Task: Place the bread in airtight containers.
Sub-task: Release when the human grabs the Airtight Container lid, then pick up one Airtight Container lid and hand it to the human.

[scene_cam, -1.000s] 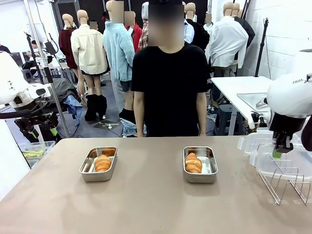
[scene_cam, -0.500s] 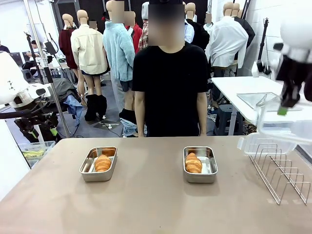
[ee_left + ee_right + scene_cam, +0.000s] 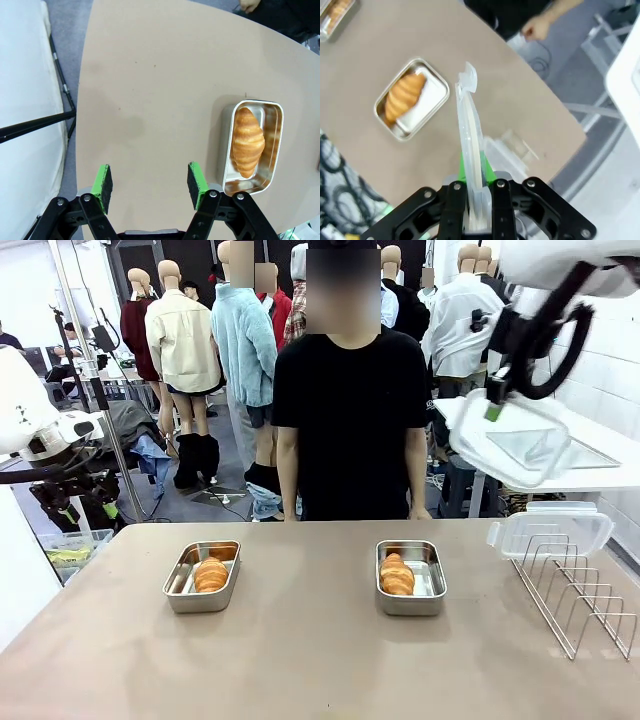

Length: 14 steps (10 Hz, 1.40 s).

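Bread: both rolls are in the tubs. The left roll (image 3: 211, 574) lies in the left tub (image 3: 200, 605) and the right roll (image 3: 397, 574) in the right tub (image 3: 410, 607). The two tubs sit well apart on the table (image 3: 300, 670).
Tubs: both are open on top, with no lid on either.
Clear lid: (image 3: 520, 450) it is up in the air off to the right, high above the table, tilted and pinched by one edge.
Right hand: (image 3: 493, 408) clenched on that lid's edge, with the thin plastic sandwiched between its pads.
Left hand: (image 3: 150, 182) released and grasping nothing, fingers spread, hovering over bare table near the left tub.
Spare lid: (image 3: 550, 530) resting on top of the wire rack (image 3: 585, 610) at the right end.
Person: (image 3: 345, 420) standing at the far edge with arms down.
Step, I'd say: carrying the lid over to cap a tub.
Risk, grip: an edge pinch on floppy plastic could let the lid swing or slip out.
Risk, landing: if it comes down skewed, a corner would perch on the rim and leave the tub unsealed.
Risk, pressing: an off-centre push could skid the light tub across the table.
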Each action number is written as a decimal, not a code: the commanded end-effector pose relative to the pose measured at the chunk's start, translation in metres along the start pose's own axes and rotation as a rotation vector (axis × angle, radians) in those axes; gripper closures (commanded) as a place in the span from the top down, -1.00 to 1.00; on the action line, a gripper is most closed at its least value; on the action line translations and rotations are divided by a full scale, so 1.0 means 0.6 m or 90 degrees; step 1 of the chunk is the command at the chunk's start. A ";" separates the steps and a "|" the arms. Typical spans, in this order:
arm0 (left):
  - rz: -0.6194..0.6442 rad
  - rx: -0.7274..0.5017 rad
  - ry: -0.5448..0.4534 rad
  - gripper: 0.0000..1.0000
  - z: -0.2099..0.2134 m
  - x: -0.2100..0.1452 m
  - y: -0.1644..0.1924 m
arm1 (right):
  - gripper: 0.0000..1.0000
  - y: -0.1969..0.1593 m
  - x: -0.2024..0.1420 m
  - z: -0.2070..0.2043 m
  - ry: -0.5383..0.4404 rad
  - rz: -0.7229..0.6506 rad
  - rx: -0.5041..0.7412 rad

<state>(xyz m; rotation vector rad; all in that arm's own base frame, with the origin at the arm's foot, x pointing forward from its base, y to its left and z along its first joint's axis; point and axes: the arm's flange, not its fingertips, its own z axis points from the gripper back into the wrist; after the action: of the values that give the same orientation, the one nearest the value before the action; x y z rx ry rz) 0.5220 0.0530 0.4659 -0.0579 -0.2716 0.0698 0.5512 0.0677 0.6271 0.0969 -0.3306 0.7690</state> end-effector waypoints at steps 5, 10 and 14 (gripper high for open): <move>-0.006 0.007 -0.002 0.57 0.004 0.000 0.002 | -1.00 -0.074 0.116 -0.076 -0.062 -0.125 0.040; -0.006 0.007 -0.002 0.57 0.004 0.000 0.002 | -1.00 -0.072 0.100 -0.073 -0.064 -0.102 0.059; -0.006 0.007 -0.002 0.57 0.004 0.000 0.002 | -1.00 -0.072 0.100 -0.073 -0.064 -0.102 0.059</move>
<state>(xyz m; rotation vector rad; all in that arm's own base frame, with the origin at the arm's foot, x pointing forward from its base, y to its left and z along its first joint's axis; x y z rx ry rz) 0.5221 0.0530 0.4660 -0.0579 -0.2718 0.0697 0.6360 0.0857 0.6077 0.2512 -0.3786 0.6058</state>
